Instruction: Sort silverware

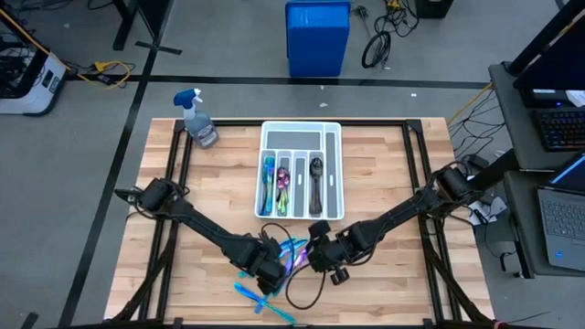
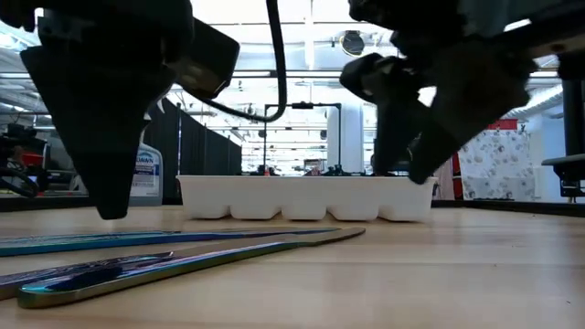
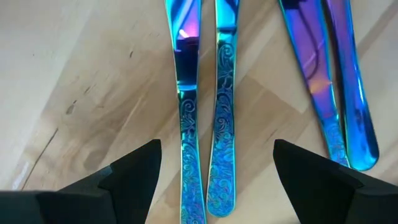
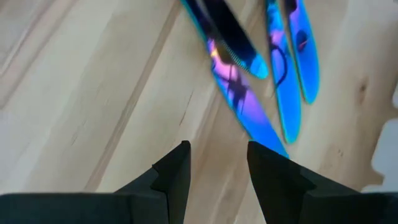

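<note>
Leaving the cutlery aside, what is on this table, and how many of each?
Spray bottle: 1
White tray: 1
Robot arms: 2, left arm and right arm
Total: 4

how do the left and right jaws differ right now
The left gripper has its jaws spread wide, straddling two engraved teal handles; the right gripper has its jaws open in a narrower gap, over bare wood just short of the iridescent knife blades. In the high view, the left comes in from the left, the right from the right. Both hold nothing and hover near the loose cutlery.
</note>
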Robot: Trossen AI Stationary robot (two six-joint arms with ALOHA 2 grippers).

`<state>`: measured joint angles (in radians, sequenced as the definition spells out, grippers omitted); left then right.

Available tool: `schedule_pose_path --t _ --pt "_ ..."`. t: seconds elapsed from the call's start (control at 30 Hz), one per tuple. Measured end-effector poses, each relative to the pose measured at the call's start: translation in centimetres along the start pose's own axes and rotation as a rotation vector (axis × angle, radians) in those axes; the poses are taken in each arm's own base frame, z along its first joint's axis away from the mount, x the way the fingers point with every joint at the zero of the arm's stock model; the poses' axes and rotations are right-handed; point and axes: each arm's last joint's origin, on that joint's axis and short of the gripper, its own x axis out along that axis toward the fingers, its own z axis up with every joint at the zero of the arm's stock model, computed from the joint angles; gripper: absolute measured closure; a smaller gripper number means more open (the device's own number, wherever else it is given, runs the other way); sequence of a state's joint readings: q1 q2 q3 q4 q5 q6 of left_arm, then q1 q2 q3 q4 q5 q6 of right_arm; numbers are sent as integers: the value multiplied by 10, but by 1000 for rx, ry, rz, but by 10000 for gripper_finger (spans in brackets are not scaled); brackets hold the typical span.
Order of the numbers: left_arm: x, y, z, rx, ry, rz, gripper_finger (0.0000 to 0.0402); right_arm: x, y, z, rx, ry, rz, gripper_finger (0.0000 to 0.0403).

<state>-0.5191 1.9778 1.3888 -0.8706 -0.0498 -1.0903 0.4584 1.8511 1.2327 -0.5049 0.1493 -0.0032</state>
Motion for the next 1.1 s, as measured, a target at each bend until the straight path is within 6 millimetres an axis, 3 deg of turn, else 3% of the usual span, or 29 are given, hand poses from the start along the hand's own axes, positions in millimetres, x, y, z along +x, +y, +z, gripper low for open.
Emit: schedule_pose_path --t 0.23,0.4,0.87,1.1 --pt "1 -1 0 2 -34 12 107 -16 12 0 -5 -15 13 261" --pt "18 -1 -2 9 1 59 107 -28 15 4 -4 -63 16 261" --pt "29 -1 0 6 16 84 109 -28 13 10 -16 -131 10 261" --pt "27 1 2 21 77 54 149 -27 10 12 -10 -146 5 261"
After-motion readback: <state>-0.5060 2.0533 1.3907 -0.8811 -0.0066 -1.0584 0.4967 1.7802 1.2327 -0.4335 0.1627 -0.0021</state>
